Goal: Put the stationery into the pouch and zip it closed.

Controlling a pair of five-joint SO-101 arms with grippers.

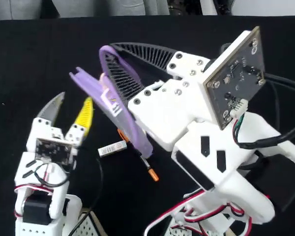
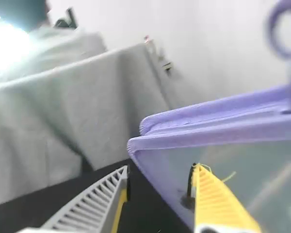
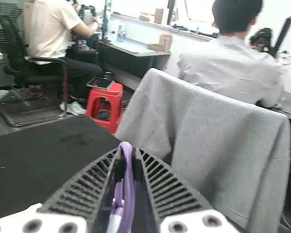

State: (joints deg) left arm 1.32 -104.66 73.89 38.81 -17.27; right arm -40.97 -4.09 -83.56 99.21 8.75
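From above: pouch (image 1: 96, 93) hung tilted at ten o'clock, purple loop (image 1: 105, 51) clamped in right gripper (image 1: 110, 55); left gripper (image 1: 73, 101) gaping at eight. Orange pen (image 1: 150, 170) at six, inside or not unclear.

Left wrist: pouch (image 2: 208, 126) corner beside spread fingers (image 2: 218, 204). Better to steady it, then seek the zipper; pull hidden.

Right wrist: jaws tight on the loop (image 3: 126, 160); rest of pouch cut off.

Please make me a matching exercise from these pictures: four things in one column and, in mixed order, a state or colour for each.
Things:
1. right claw
2. left claw
3. pouch
4. pen

States:
a. open, beside the pouch
b. purple, held up tilted
c. shut on the pouch
d. orange-tipped, partly behind the pouch

Pairs: 1-c, 2-a, 3-b, 4-d
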